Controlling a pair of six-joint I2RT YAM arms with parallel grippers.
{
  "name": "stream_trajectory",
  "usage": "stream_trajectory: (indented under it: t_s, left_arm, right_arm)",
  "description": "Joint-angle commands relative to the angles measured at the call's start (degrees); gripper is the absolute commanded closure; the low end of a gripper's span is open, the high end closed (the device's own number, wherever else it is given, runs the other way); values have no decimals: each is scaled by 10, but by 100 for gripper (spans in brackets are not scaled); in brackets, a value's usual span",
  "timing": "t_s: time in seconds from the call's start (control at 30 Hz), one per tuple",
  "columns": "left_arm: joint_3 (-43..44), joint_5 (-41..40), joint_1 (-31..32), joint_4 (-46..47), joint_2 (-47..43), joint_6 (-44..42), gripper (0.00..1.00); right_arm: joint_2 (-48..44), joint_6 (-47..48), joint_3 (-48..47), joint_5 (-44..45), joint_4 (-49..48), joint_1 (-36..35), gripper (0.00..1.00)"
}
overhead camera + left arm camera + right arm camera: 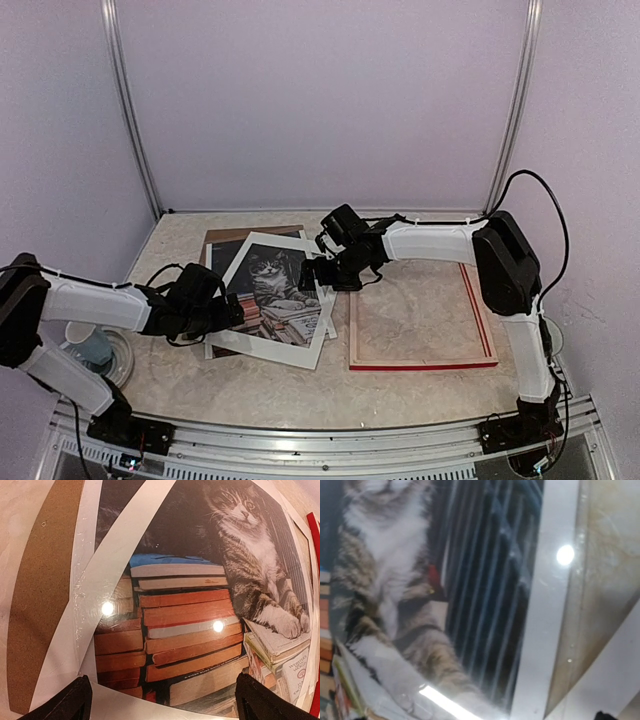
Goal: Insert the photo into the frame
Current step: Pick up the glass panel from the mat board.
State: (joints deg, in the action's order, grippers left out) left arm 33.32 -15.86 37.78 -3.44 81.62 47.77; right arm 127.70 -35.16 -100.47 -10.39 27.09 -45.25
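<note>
While over the photo point(190, 605), fingers point(70, 702) gape

Probably a robotics lab booth; plain lilac walls point(320, 100), metal corner posts point(130, 110), arms point(440, 242) bolted along an aluminium rail point(330, 437).

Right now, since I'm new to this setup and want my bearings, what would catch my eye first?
The cat photo, a tabby among stacked books, lies tilted and bordered by a white mat left of the table's centre, with the left pincer and the right pincer open over it. To its right the red-edged frame lies flat, showing only bare tabletop between its bars.
</note>
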Motion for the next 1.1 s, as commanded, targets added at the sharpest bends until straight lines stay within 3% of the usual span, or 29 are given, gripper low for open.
stream_trajectory:
  t_s: [0.0,0.4,0.7,1.07]
  left_arm:
    - [-16,4,5,25,11,6,1]
    - [-34,13,5,58,39,16,2]
    - [-42,11,5,62,46,17,2]
    - [-56,17,5,72,46,22,2]
  right_arm:
    - [10,-25,-12,21,-7,-5,1]
    - [26,-40,-23,42,-1,-5,1]
    - [50,-46,-35,-1,-8,-5,1]
    - [17,-70,16,-60,-63,3,1]
